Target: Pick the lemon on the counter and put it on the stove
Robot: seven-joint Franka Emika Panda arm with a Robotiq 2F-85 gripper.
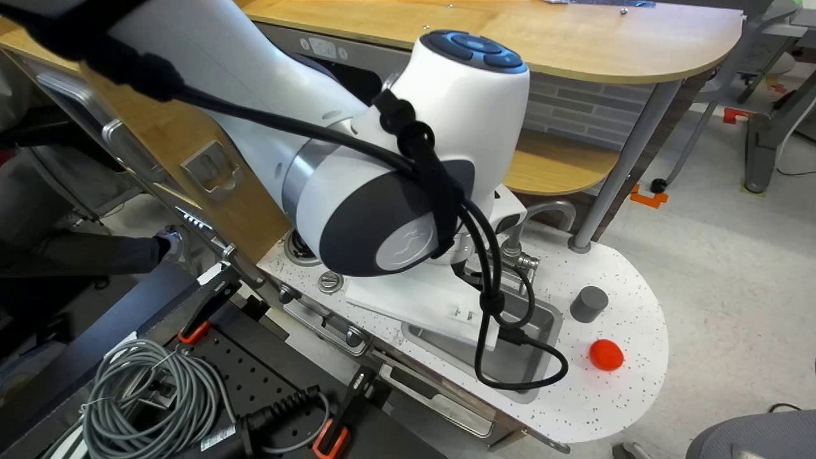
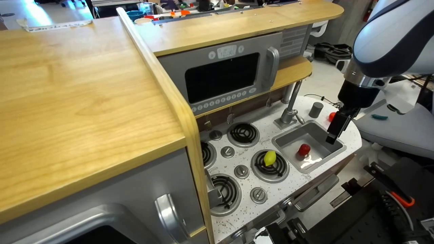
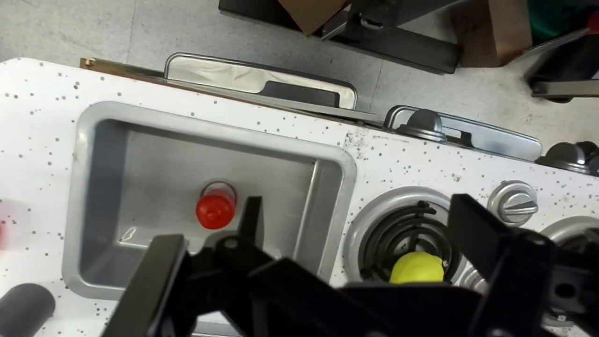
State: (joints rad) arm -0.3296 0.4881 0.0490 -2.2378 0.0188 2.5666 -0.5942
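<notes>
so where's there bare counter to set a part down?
The counter has one patch at its rounded end, between the red item, sink and outer edge; another between cylinder, faucet and post. Crowded: stove, with knobs between burners and the lemon on the burner beside the sink.

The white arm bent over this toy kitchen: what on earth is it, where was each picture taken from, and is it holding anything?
That's a robot arm. Its hand is the black gripper, whose two fingers stand apart with nothing held between them. Two pictures come from cameras outside the robot; the wrist view comes from a camera on its wrist, so the fingers loom large in front. On the speckled white counter are a grey cylinder and a red round item. Another red item lies in the sink, and the yellow lemon rests on a stove burner.
</notes>
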